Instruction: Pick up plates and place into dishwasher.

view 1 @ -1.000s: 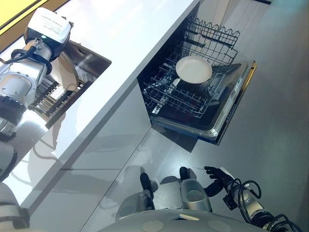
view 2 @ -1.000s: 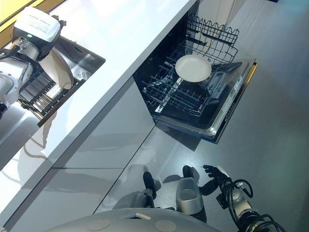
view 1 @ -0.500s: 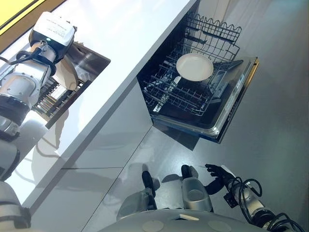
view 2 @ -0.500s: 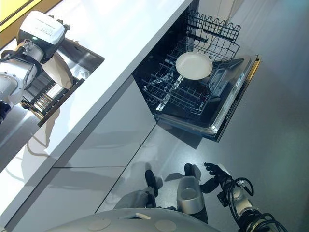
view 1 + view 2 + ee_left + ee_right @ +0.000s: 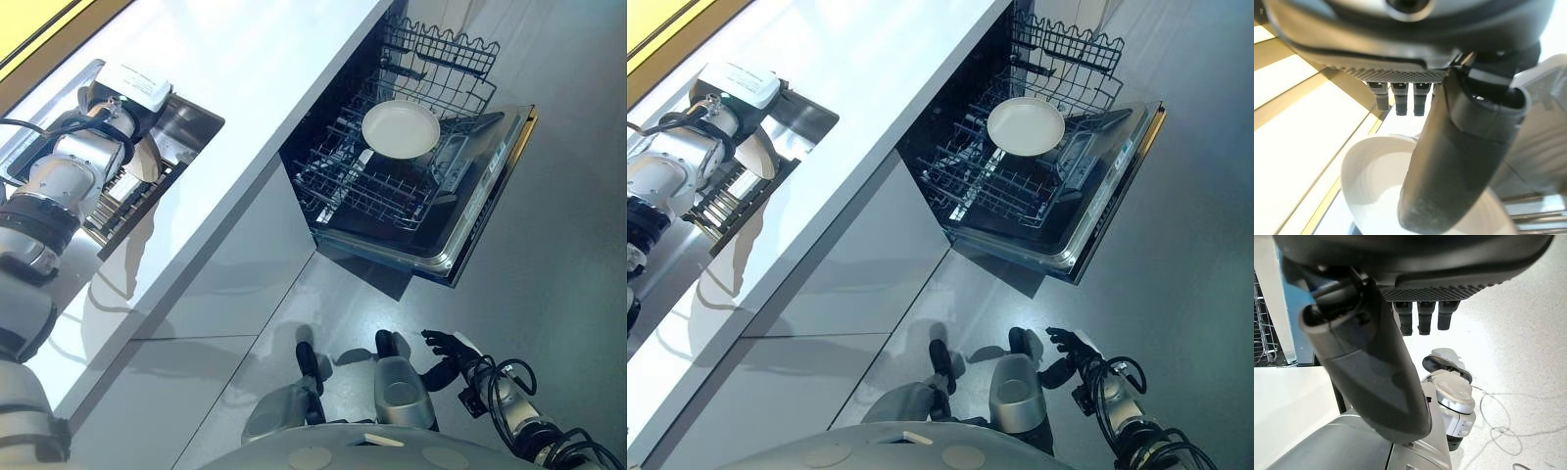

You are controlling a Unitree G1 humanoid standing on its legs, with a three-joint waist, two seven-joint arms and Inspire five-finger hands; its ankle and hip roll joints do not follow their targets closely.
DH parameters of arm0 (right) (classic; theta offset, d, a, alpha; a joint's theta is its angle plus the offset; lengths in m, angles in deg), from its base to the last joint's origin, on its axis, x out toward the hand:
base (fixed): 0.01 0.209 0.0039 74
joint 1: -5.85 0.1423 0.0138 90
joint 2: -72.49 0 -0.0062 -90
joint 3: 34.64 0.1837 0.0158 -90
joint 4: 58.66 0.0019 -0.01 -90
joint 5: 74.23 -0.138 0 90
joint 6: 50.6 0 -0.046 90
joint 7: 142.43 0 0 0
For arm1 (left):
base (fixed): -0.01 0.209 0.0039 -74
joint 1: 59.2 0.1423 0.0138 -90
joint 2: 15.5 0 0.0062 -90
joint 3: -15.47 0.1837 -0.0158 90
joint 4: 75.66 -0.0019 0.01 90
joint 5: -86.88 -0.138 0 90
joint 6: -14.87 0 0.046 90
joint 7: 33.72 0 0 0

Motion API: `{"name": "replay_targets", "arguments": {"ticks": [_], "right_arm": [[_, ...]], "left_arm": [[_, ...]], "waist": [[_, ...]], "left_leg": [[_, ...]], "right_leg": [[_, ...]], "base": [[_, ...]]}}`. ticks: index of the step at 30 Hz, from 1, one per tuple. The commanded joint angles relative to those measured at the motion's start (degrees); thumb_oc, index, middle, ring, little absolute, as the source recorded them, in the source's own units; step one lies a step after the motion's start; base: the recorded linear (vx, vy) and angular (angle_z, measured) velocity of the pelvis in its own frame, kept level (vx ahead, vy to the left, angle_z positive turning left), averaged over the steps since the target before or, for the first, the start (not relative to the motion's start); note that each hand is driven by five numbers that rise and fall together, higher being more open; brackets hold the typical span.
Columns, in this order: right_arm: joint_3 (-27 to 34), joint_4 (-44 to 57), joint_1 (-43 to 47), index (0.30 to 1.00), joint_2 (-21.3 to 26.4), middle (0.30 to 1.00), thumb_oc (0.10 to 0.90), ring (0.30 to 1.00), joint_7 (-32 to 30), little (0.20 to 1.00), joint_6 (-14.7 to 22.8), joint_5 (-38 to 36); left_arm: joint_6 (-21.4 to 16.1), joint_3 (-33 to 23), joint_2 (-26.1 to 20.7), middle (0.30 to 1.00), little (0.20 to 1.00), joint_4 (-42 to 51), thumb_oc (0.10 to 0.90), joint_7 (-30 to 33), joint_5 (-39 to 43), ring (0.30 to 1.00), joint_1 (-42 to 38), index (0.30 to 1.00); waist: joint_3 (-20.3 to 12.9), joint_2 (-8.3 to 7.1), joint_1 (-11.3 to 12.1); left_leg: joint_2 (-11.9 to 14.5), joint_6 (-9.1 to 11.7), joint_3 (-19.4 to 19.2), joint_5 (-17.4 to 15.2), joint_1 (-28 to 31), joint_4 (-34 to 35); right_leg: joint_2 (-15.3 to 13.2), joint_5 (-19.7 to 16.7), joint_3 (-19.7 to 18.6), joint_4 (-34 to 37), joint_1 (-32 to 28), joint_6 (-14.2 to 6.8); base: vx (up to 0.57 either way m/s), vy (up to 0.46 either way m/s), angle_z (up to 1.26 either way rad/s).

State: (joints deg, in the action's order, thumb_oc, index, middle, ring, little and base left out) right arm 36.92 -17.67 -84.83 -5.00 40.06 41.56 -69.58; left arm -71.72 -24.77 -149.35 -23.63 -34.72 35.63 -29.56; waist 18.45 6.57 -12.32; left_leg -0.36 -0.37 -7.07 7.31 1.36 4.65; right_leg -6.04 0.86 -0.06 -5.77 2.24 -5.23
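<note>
Meanwhile: reaching for the plate in the sink

One white plate [image 5: 1371,186] stood, not yet gripped, by the open left hand [image 5: 1449,171] in the sink [image 5: 186,122]. Another plate [image 5: 400,129] lay in the dishwasher [image 5: 470,211] rack. The right hand [image 5: 446,351] was relaxed, empty, near the floor.

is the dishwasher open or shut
Open: the dishwasher door is dropped down and its lower rack is exposed, with one white plate resting in it.

Counter [image 5: 265,69]: plain white. Sink [image 5: 191,122]: steel grey. Plate [image 5: 400,129] in the dishwasher [image 5: 470,211]: plain cream-white. Plate [image 5: 1371,181] at the sink: plain white. Racks [image 5: 372,186]: dark wire. Floor [image 5: 568,255]: grey, speckled. Hands [image 5: 446,345] [image 5: 1449,161]: dark.
</note>
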Motion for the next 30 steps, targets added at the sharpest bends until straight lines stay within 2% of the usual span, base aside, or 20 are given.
{"name": "replay_targets", "arguments": {"ticks": [1, 6, 21, 22, 24, 25, 30], "right_arm": [[1.1, 4.6, -1.7, 0.9, 2.4, 0.9, 0.8, 0.9, -0.9, 0.9, 1.0, 0.8], [0.8, 4.9, -1.4, 0.9, 2.1, 0.9, 0.8, 0.9, -1.4, 0.9, 0.7, 1.0], [0.4, 5.3, -1.4, 0.9, 2.1, 0.9, 0.8, 0.9, -1.2, 0.9, 1.2, 1.6], [0.2, 5.4, -1.3, 0.9, 2.1, 0.9, 0.8, 0.9, -1.2, 0.9, 1.0, 1.6], [0.2, 5.2, -1.3, 0.9, 2.0, 0.9, 0.8, 0.9, -1.2, 0.9, 1.1, 1.7], [0.2, 5.4, -1.3, 0.9, 2.0, 0.9, 0.8, 0.9, -1.2, 0.9, 1.1, 1.7], [0.0, 5.3, -1.4, 0.9, 1.8, 0.9, 0.8, 0.9, -1.5, 0.9, 1.1, 1.8]], "left_arm": [[3.4, -2.7, -1.2, 0.9, 0.9, -4.2, 0.8, 0.0, -1.2, 0.9, -7.6, 0.9], [4.2, -1.8, -0.3, 0.9, 0.9, -5.1, 0.8, -3.7, -1.3, 0.9, -8.3, 0.9], [4.4, -1.4, 0.7, 0.9, 0.9, -10.0, 0.8, -9.5, -4.5, 0.9, -8.8, 0.9], [4.0, -1.6, 0.9, 0.646, 0.604, -10.7, 0.504, -9.7, -4.5, 0.646, -8.7, 0.646], [3.9, -1.6, 1.1, 0.507, 0.442, -11.1, 0.342, -10.1, -4.1, 0.507, -8.6, 0.507], [3.9, -1.7, 1.2, 0.3, 0.2, -11.3, 0.1, -10.6, -3.8, 0.3, -8.5, 0.3], [3.9, -2.2, 1.5, 0.3, 0.2, -12.8, 0.1, -10.0, -3.2, 0.3, -8.1, 0.3]], "waist": [[-3.3, 0.92, -0.3], [-3.1, 0.9, -0.6], [-2.6, 0.85, -1.2], [-2.7, 0.78, -1.2], [-2.7, 0.78, -1.2], [-2.8, 0.77, -1.2], [-2.7, 0.58, -1.3]], "left_leg": [[-6.2, -3.1, -0.3, -10.8, 0.1, -6.0], [-6.1, -3.2, -0.2, -10.8, -0.6, -6.4], [-6.1, -3.2, -0.3, -10.7, -1.4, -6.8], [-6.0, -3.2, -0.4, -10.7, -1.4, -6.9], [-6.0, -3.2, -0.4, -10.8, -1.4, -6.8], [-6.0, -3.2, -0.4, -10.8, -1.4, -6.8], [-6.0, -3.3, -0.4, -10.9, -1.4, -7.0]], "right_leg": [[2.3, -2.9, 0.2, -1.8, 6.3, -2.5], [2.3, -2.9, 0.0, -2.5, 7.4, -2.3], [2.1, -3.5, -0.3, -3.0, 9.0, -2.5], [2.1, -3.5, -0.2, -3.0, 9.0, -2.5], [2.1, -3.5, -0.2, -3.0, 9.0, -2.5], [2.1, -3.4, -0.1, -3.0, 9.1, -2.5], [2.1, -3.7, -0.1, -3.4, 9.6, -2.5]], "base": [[0.0, -0.003, 0.14], [0.0, -0.002, 0.03], [0.0, 0.0, 0.0], [0.0, 0.0, 0.0], [0.0, 0.0, 0.0], [0.0, 0.0, 0.0], [0.0, 0.0, 0.0]]}}
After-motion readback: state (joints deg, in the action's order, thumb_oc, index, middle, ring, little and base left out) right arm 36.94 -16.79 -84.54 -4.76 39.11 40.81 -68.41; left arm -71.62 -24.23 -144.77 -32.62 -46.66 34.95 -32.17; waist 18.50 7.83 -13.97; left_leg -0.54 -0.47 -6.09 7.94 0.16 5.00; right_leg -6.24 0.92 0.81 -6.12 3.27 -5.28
